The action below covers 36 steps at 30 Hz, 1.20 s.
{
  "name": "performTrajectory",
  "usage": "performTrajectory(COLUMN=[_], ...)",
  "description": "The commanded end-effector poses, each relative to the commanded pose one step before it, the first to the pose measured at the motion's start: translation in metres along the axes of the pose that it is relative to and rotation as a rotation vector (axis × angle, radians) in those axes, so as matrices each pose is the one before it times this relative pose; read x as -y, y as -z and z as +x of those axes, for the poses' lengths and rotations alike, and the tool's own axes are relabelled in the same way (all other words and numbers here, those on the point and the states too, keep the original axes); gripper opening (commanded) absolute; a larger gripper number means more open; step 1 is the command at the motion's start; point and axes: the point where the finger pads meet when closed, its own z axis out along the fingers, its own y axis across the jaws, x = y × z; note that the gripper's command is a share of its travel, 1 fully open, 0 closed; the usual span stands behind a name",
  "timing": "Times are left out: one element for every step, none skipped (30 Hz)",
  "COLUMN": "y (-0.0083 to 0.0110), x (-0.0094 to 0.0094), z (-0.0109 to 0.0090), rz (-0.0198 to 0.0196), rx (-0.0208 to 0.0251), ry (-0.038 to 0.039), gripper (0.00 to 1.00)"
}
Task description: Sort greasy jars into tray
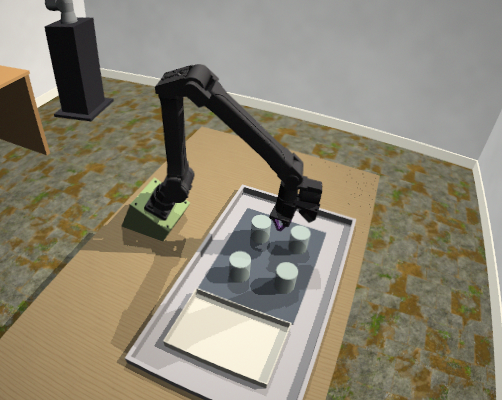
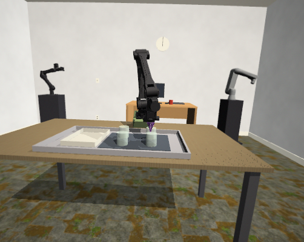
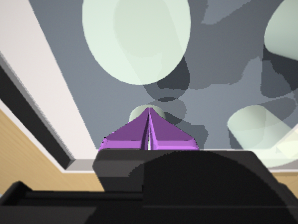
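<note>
My gripper (image 1: 280, 228) (image 2: 151, 130) (image 3: 149, 112) is shut and empty, its purple tips low between the two far-end jars. The far-end jar away from the base (image 1: 300, 240) (image 2: 151, 140) (image 3: 136, 35) and the base-side one (image 1: 260, 231) (image 3: 140, 112) stand mouth down; the tips partly hide the latter in the wrist view. Whether they touch a jar I cannot tell. Two more jars, base-side (image 1: 240, 268) (image 3: 252, 129) and away-side (image 1: 286, 278) (image 2: 122, 139) (image 3: 286, 32), stand nearer the tray. All four stand on the dark mat (image 1: 285, 311) (image 2: 163, 146) (image 3: 220, 65). The cream tray (image 1: 225, 335) (image 2: 77, 143) holds no jar.
The grey steel top (image 1: 332, 252) has a raised rim (image 1: 348, 240) (image 2: 112, 152) around mat and tray. It lies on a wooden table (image 1: 75, 305) (image 2: 209, 151). The arm's green base block (image 1: 150, 227) stands beside it. The jars stand apart from each other.
</note>
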Motion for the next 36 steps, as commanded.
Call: performTrajectory(y=[0.04323, 0.00764, 0.00764, 0.00764, 0.00000, 0.00000, 0.00764, 0.00000, 0.00000, 0.00000, 0.00000, 0.00000, 0.00000, 0.00000, 0.00000, 0.00000, 0.00000, 0.00000, 0.00000, 0.00000, 0.00000, 0.00000, 0.00000, 0.00000, 0.00000, 0.00000, 0.00000, 0.00000, 0.00000, 0.00000, 0.00000, 0.00000, 0.00000, 0.00000, 0.00000, 0.00000], x=[-0.00568, 0.00000, 0.00000, 0.00000, 0.00000, 0.00000, 0.00000, 0.00000, 0.00000, 0.00000, 0.00000, 0.00000, 0.00000, 0.00000, 0.00000, 0.00000, 0.00000, 0.00000, 0.00000, 0.00000, 0.00000, 0.00000, 0.00000, 0.00000, 0.00000, 0.00000, 0.00000, 0.00000, 0.00000, 0.00000, 0.00000, 0.00000, 0.00000, 0.00000, 0.00000, 0.00000], z=[-0.01207, 0.00000, 0.00000, 0.00000, 0.00000, 0.00000, 0.00000, 0.00000, 0.00000, 0.00000, 0.00000, 0.00000, 0.00000, 0.00000, 0.00000, 0.00000, 0.00000, 0.00000, 0.00000, 0.00000, 0.00000, 0.00000, 0.00000, 0.00000, 0.00000, 0.00000, 0.00000, 0.00000, 0.00000, 0.00000, 0.00000, 0.00000, 0.00000, 0.00000, 0.00000, 0.00000], rz=[-0.01300, 0.00000, 0.00000, 0.00000, 0.00000, 0.00000, 0.00000, 0.00000, 0.00000, 0.00000, 0.00000, 0.00000, 0.00000, 0.00000, 0.00000, 0.00000, 0.00000, 0.00000, 0.00000, 0.00000, 0.00000, 0.00000, 0.00000, 0.00000, 0.00000, 0.00000, 0.00000, 0.00000, 0.00000, 0.00000, 0.00000, 0.00000, 0.00000, 0.00000, 0.00000, 0.00000], rx=[0.05244, 0.00000, 0.00000, 0.00000, 0.00000, 0.00000, 0.00000, 0.00000, 0.00000, 0.00000, 0.00000, 0.00000, 0.00000, 0.00000, 0.00000, 0.00000, 0.00000, 0.00000, 0.00000, 0.00000, 0.00000, 0.00000, 0.00000, 0.00000, 0.00000, 0.00000, 0.00000, 0.00000, 0.00000, 0.00000, 0.00000, 0.00000, 0.00000, 0.00000, 0.00000, 0.00000], ry=[-0.00776, 0.00000, 0.00000, 0.00000, 0.00000, 0.00000, 0.00000, 0.00000, 0.00000, 0.00000, 0.00000, 0.00000, 0.00000, 0.00000, 0.00000, 0.00000, 0.00000, 0.00000, 0.00000, 0.00000, 0.00000, 0.00000, 0.00000, 0.00000, 0.00000, 0.00000, 0.00000, 0.00000, 0.00000, 0.00000, 0.00000, 0.00000, 0.00000, 0.00000, 0.00000, 0.00000], gripper=[0.00, 0.00, 0.00, 0.00, 0.00, 0.00, 0.00, 0.00, 0.00, 0.00, 0.00, 0.00, 0.00, 0.00, 0.00, 0.00, 0.00, 0.00, 0.00, 0.00, 0.00, 0.00, 0.00, 0.00, 0.00, 0.00, 0.00, 0.00, 0.00, 0.00, 0.00, 0.00, 0.00, 0.00, 0.00, 0.00])
